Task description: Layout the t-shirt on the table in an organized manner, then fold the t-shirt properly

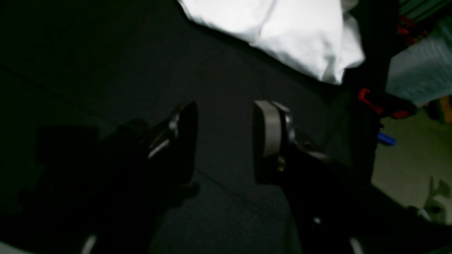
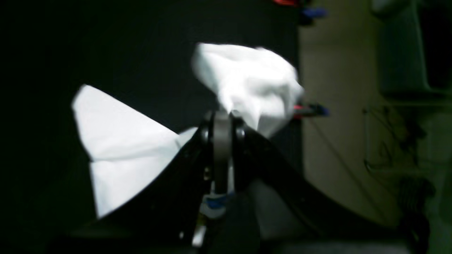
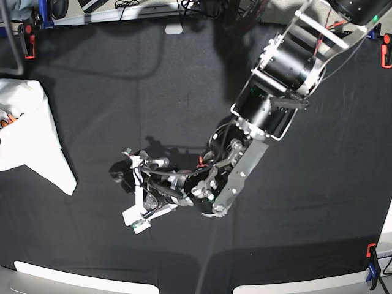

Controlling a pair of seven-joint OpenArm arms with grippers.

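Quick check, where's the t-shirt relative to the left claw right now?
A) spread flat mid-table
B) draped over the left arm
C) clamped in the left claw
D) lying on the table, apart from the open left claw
D: the left claw stands open over bare table, with the t-shirt beyond it; the base view shows the shirt at the table's edge.

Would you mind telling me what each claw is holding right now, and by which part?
The right claw pinches a bunched fold of the t-shirt; the left claw is open, holding nothing.

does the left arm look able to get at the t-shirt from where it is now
Probably yes: the left gripper hangs open and empty over bare table, nothing lies between it and the t-shirt, though the stretch looks long.
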